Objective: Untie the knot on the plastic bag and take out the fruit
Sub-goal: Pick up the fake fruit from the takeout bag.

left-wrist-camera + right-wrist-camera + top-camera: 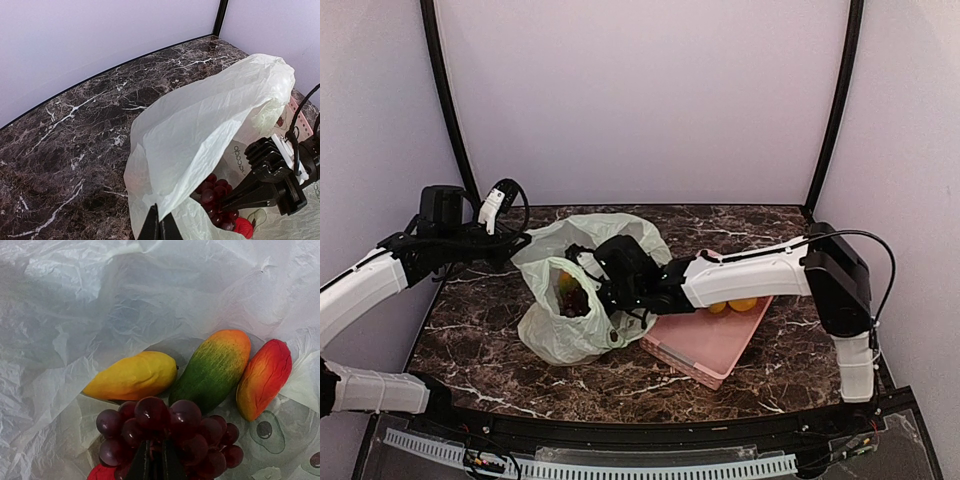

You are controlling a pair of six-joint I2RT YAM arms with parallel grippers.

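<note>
The pale green plastic bag [570,335] lies on the table with its mouth open; no knot shows. My left gripper [519,244] is shut on the bag's rim [165,200] and holds it up, its fingertips [159,227] pinched on the plastic. My right gripper [582,290] reaches into the bag and is shut in the bunch of dark purple grapes [165,427]. Behind the grapes lie a yellow fruit [132,375], a green-orange mango [212,367] and a red-orange fruit [264,377]. A red fruit [243,227] lies beside the grapes [215,197].
The pink slotted basket [705,345] stands right of the bag, under my right arm, with two yellow fruits [732,305] in it. Dark marble table [490,330]; white walls close round the back and sides.
</note>
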